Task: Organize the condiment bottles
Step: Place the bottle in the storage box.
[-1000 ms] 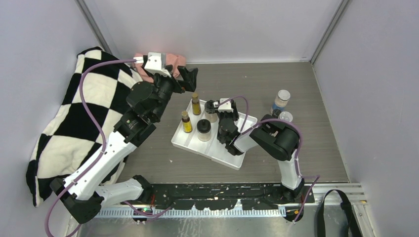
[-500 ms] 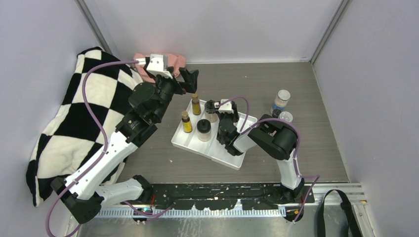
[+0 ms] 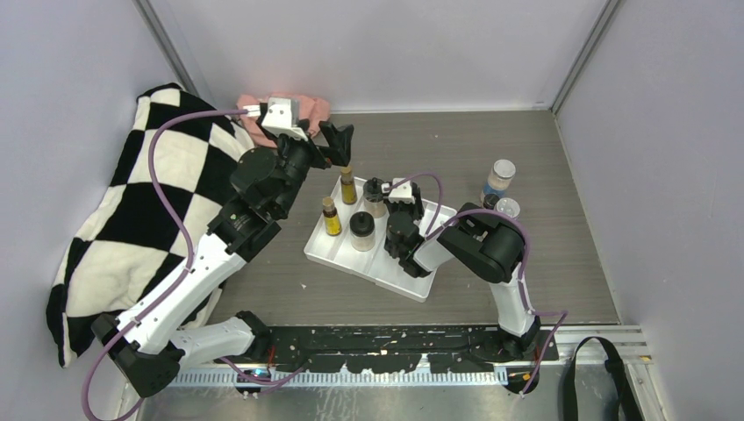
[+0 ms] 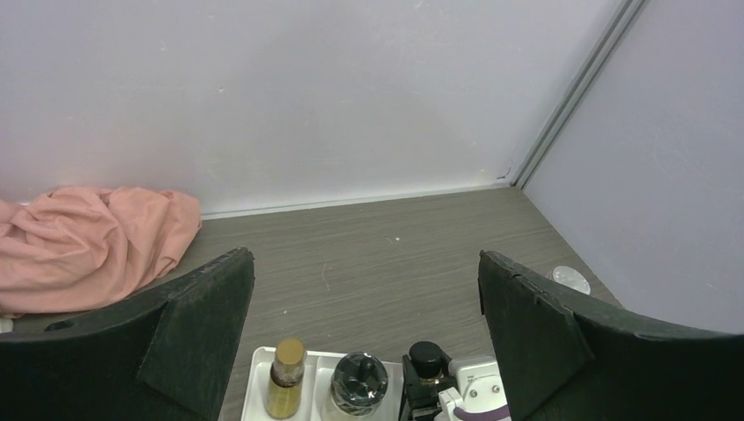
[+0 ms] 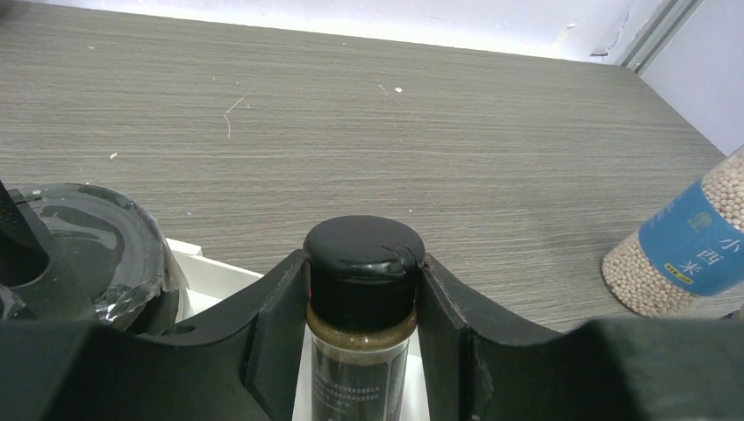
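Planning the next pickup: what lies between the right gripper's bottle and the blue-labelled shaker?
Beyond the right gripper clamping the dark bottle, only bare table up to the blue-labelled shaker; right wrist view.

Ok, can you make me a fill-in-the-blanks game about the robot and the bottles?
The right tool is shut on a small bottle with a ____ cap.
The left tool hangs with its jaws wide ____.
The cloth by the back wall is ____.
____ yellow bottles with brown caps stand in the white tray.
Missing words: black, open, pink, two.
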Available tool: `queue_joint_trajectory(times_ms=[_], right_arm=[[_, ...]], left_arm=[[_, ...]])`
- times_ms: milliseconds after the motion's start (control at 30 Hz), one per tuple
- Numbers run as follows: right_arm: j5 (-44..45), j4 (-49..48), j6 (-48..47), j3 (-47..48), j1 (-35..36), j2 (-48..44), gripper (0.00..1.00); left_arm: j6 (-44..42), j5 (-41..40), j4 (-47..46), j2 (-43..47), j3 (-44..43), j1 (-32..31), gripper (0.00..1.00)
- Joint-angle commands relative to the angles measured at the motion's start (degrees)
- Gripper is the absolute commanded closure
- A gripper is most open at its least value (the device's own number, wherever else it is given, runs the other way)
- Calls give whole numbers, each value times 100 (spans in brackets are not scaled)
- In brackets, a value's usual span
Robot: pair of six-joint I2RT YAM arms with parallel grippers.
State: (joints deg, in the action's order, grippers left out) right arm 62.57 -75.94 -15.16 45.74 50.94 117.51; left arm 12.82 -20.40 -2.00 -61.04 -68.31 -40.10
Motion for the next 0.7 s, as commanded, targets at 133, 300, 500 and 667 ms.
queue_joint_trajectory(times_ms=[133,300,500,667], right_arm=[[239,0,404,30,38,-130,99],[326,204,523,64,44,-157,99],[382,336,568,114,102,-143,99],[432,378,562,145,168,-118,99]], left_arm=[[-70,1,-379,41,45,19,0],[-60,1,-398,48,90,19,0],[-56,1,-413,82,146,19,0],[-51,-16,-433,101,178,19,0]])
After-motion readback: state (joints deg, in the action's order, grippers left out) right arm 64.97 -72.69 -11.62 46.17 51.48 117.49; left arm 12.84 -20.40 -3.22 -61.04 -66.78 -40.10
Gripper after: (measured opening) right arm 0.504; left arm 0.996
